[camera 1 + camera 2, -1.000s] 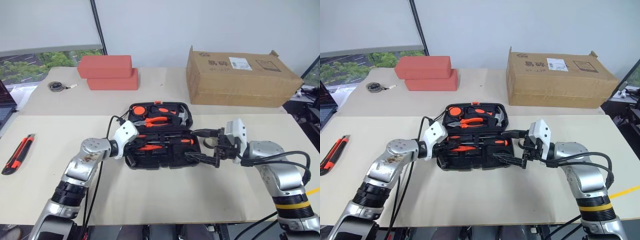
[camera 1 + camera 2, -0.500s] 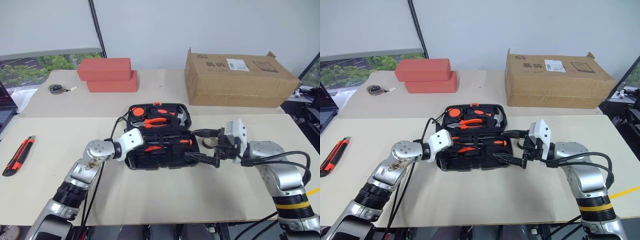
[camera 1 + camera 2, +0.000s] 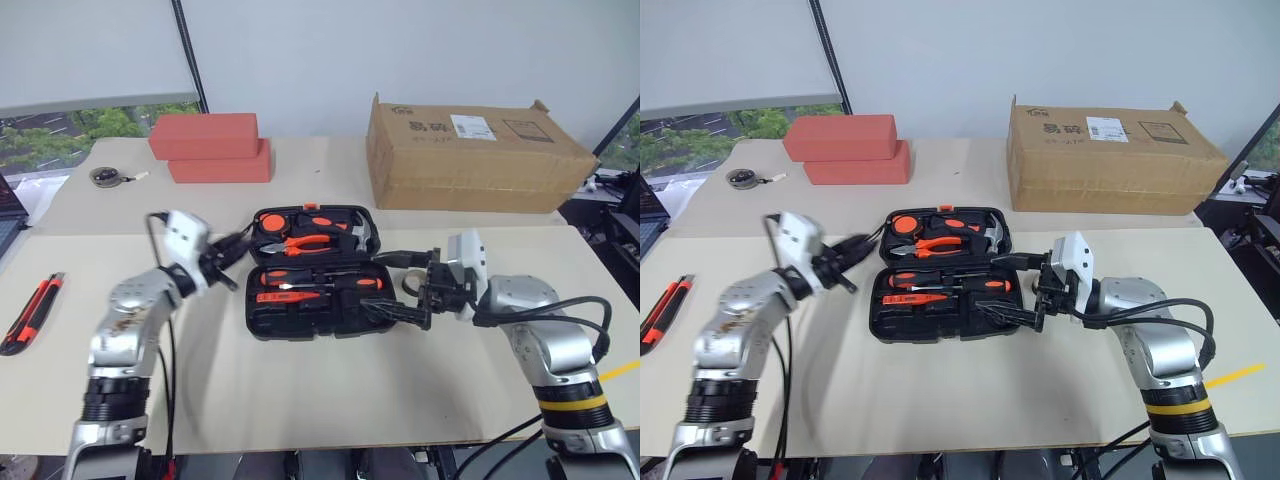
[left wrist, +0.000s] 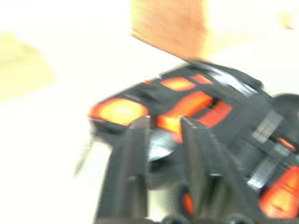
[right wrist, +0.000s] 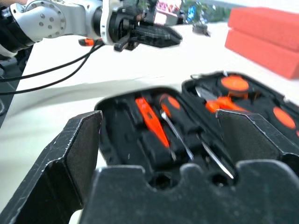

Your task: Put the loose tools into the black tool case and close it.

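Black tool case (image 3: 316, 270) lay open at mid-surface (image 3: 330, 400), two black/orange-handled screwdrivers (image 3: 320, 279) and the slim orange tester screwdriver (image 3: 277, 297) seated in its near half. The cardboard box (image 3: 480, 155) and red blocks (image 3: 208, 148) stood well behind. One loose tool, the black-and-orange utility knife (image 3: 34, 310), lay far out at the left edge; judged, the packing step was unfinished and the next move called for the left arm to reach that knife. Right pincer (image 3: 400, 310) was released, jaws wide, hovering at the case's near right corner, holding nothing. Left pincer (image 3: 228, 252), beside the case's left end, showed a narrow gap between its fingers (image 4: 135, 154) and gripped nothing.
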You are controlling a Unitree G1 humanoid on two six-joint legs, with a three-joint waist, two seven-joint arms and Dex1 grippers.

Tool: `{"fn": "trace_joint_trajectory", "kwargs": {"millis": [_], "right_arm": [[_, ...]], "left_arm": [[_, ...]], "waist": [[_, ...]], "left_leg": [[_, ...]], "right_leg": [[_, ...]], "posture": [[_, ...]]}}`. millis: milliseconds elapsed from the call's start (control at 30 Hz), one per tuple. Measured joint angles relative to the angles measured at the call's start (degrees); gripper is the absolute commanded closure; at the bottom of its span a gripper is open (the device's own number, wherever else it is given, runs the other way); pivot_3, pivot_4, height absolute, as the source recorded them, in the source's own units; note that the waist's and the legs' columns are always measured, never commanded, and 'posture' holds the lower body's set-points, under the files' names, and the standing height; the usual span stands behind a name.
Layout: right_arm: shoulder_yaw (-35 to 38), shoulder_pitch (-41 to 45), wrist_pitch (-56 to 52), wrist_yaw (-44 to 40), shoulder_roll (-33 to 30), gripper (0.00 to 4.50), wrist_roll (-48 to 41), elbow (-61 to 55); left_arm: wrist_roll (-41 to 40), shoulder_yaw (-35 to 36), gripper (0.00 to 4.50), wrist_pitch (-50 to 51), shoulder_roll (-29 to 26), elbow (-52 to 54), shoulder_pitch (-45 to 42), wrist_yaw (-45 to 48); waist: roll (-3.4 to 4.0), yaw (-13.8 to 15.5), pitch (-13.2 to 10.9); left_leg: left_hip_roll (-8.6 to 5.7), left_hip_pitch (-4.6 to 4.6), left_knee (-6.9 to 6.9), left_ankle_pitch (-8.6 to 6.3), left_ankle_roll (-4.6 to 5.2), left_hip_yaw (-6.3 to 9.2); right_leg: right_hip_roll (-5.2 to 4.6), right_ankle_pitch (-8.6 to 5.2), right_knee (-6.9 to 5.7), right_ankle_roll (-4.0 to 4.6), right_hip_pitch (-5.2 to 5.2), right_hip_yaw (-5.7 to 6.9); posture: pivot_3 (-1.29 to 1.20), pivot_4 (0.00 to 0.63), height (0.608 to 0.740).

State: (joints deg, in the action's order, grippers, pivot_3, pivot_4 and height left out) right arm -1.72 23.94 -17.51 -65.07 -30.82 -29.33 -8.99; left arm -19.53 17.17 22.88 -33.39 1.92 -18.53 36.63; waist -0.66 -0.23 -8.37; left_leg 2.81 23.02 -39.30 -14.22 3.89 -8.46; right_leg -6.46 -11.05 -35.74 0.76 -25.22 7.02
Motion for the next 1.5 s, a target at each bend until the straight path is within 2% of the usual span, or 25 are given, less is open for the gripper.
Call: {"fn": "trace_joint_trajectory", "kwargs": {"millis": [133,167,200,500,633,800,967,1000,1067,1233,1333,1500], "right_arm": [[-0.8,3.1,0.0,-1.6,1.6,0.0,-1.2,1.4],[-1.1,3.8,0.0,-1.9,2.1,0.0,-1.2,1.7],[-1.9,4.6,-0.1,-2.4,2.6,0.0,-1.3,2.0],[-4.2,6.9,0.0,-5.8,3.7,0.0,-1.1,5.8],[-4.3,7.0,0.1,-6.2,3.7,0.0,-1.1,6.4],[-4.4,7.1,0.6,-6.5,3.6,0.0,-0.8,6.8],[-4.4,7.4,0.8,-7.0,3.5,0.0,-0.6,7.4],[-4.4,7.5,0.8,-7.0,3.5,0.0,-0.5,7.4],[-4.4,7.4,0.8,-6.9,3.5,0.0,-0.5,7.4],[-4.3,7.2,0.8,-6.5,3.4,0.0,-0.4,7.2],[-4.3,6.9,0.8,-6.1,3.2,0.0,-0.4,7.0],[-4.2,6.7,0.8,-5.7,2.7,0.0,-0.4,6.9]], "left_arm": [[1.5,8.5,0.62,-0.1,-4.5,-2.1,6.3,-4.1],[1.6,9.7,0.12,-0.1,-4.8,-2.3,7.8,-4.8],[1.7,11.0,0.06,-0.1,-4.9,-2.7,9.7,-5.6],[1.3,20.4,0.06,-0.2,-4.3,-3.3,20.8,-11.0],[0.4,24.2,0.06,-1.5,-7.4,-11.5,20.8,-9.5],[1.4,21.8,0.06,-8.3,-14.6,-31.0,15.8,-0.7],[4.9,16.5,0.06,-17.0,-21.7,-53.9,4.1,3.4],[5.3,15.8,0.06,-17.7,-22.4,-56.0,2.8,3.8],[6.5,13.7,0.06,-19.8,-23.5,-61.4,-0.1,5.2],[8.2,11.0,0.06,-21.8,-24.2,-70.1,-5.0,5.7],[8.0,10.9,0.06,-22.0,-24.5,-72.3,-5.9,5.6],[7.7,11.3,0.06,-22.0,-25.3,-74.7,-5.9,5.1]], "waist": [[0.0,0.0,0.0],[-0.01,0.1,0.0],[-0.01,0.4,0.0],[-0.08,0.9,0.0],[-0.08,0.9,0.0],[-0.11,1.0,0.0],[-0.56,0.8,0.1],[-0.58,0.8,0.1],[-0.6,0.7,0.1],[-0.67,0.5,0.1],[-0.67,0.5,0.1],[-0.67,-0.2,0.1]], "left_leg": [[-0.02,0.0,0.04,-0.1,-0.05,0.01],[-0.03,0.02,0.04,-0.13,-0.09,0.01],[-0.04,0.05,0.04,-0.3,-0.39,0.01],[-0.04,0.16,0.06,-0.37,-0.5,0.08],[-0.03,0.15,0.16,-0.33,-0.57,0.09],[-0.05,0.24,0.19,-0.32,-0.6,0.02],[-0.08,0.36,0.26,-0.3,-0.63,-0.07],[-0.09,0.34,0.3,-0.29,-0.64,-0.12],[-0.13,0.36,0.33,-0.16,-0.86,-0.3],[-0.13,0.29,0.33,-0.14,-0.89,-0.74],[-0.1,0.23,0.33,-0.18,-0.84,-0.8],[0.0,0.09,0.34,-0.31,-0.63,-0.84]], "right_leg": [[-0.08,-0.01,0.05,0.02,0.0,0.02],[-0.11,-0.01,0.06,0.02,0.0,0.04],[-0.15,-0.01,0.12,0.03,-0.03,0.05],[-0.63,0.02,0.3,0.06,-0.1,0.22],[-0.61,0.01,0.26,0.07,-0.17,0.28],[-0.63,0.01,0.22,0.06,-0.64,0.39],[-0.62,0.04,0.19,0.12,-0.81,0.47],[-0.66,0.23,0.19,0.43,-0.82,0.46],[-0.63,0.28,0.1,0.51,-0.8,0.46],[-0.64,0.25,-0.09,0.46,-0.85,0.41],[-0.65,0.02,-0.1,0.09,-0.86,0.34],[-0.97,0.03,-0.22,0.08,-0.89,0.38]], "posture": [[0.0,0.15,0.712],[0.0,0.15,0.712],[0.0,0.15,0.712],[0.0,0.15,0.712],[0.0,0.15,0.712],[0.0,0.15,0.712],[0.0,0.15,0.712],[0.0,0.15,0.712],[0.0,0.15,0.712],[0.0,0.15,0.712],[0.0,0.15,0.712],[0.0,0.15,0.712]]}}
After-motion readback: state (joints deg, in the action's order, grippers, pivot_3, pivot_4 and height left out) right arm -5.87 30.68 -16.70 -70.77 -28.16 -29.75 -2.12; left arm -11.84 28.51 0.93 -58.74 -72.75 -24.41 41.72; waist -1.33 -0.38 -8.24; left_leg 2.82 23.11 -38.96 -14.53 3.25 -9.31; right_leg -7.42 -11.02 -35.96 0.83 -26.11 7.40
